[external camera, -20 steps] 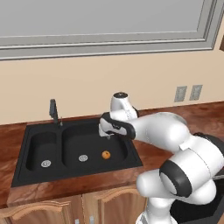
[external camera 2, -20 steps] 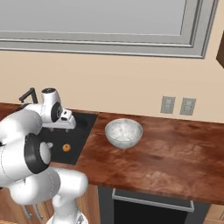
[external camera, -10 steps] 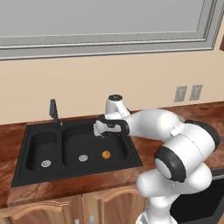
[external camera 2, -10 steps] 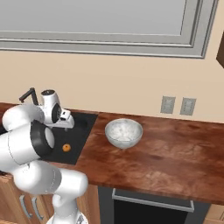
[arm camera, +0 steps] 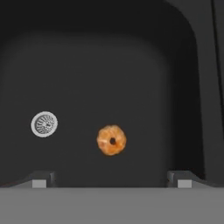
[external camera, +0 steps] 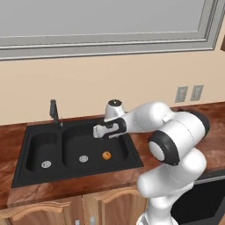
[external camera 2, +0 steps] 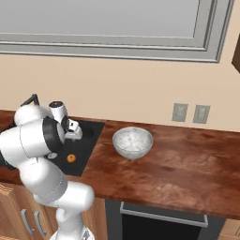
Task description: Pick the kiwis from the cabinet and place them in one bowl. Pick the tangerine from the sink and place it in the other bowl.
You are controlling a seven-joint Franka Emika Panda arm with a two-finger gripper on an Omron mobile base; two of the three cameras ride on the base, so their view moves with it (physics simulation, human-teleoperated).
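Gripper (external camera: 107, 133) hanging over the sink (external camera: 26, 176), fingers spread wide, nothing held; tangerine (arm camera: 111, 140) on the right basin floor below, just beside the drain (arm camera: 44, 124).

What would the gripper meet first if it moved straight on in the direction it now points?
Most likely the tangerine on the sink floor: it lies between the open gripper tips, slightly left of centre. If it misses, the basin floor.

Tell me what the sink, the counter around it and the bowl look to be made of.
Sink: matte black, likely composite or enamelled; barely any shine.
Its drains: bright silvery metal, ribbed.
Counter: reddish-brown, mottled and glossy, either polished wood or stone.
Bowl: whitish-grey with a speckled inside, probably glazed ceramic.
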